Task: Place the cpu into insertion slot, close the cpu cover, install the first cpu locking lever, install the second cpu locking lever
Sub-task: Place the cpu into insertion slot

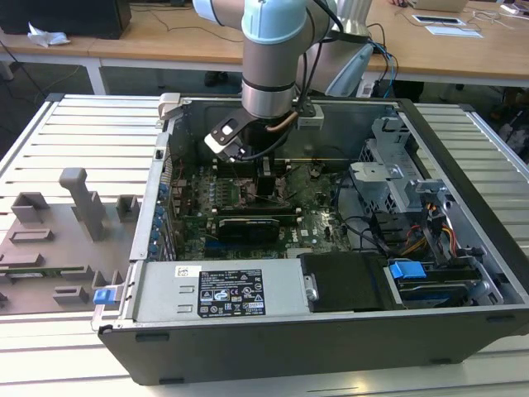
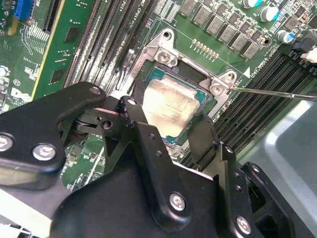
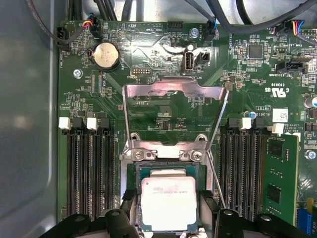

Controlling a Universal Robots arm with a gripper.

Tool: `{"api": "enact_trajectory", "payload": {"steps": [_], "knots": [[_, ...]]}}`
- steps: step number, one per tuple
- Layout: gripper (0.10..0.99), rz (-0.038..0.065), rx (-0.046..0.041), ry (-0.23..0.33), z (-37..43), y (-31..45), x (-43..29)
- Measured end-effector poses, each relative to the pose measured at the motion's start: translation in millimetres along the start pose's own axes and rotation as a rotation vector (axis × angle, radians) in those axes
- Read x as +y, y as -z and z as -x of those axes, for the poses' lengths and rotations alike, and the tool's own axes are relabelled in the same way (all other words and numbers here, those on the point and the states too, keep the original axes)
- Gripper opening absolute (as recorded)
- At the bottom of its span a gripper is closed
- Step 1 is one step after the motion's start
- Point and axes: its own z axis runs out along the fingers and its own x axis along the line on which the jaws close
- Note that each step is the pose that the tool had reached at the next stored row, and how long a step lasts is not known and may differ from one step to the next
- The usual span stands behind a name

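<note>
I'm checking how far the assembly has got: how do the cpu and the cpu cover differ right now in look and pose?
The cpu is a solid square with a dull grey top; the cpu cover is a thin silver frame around a large window. The cpu lies flat at the insertion slot, while the cpu cover stands swung open, away from it. Both are metallic and roughly socket-sized.
</note>
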Motion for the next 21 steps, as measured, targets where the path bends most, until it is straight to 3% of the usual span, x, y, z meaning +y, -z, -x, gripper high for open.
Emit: {"api": "enact_trajectory", "payload": {"steps": [10, 12, 13, 15, 21], "knots": [[0.616, 0.000, -0.0001, 0.000, -2.8, -0.5, -1.4], [0.616, 0.000, 0.0000, 0.000, -2.5, 1.9, -1.4], [0.616, 0.000, 0.0000, 0.000, -2.4, 8.0, -1.4], [0.600, 0.000, 0.0000, 0.000, -2.3, 12.9, -1.3], [0.231, 0.000, 0.0003, 0.000, 1.1, 11.8, -4.6]]}}
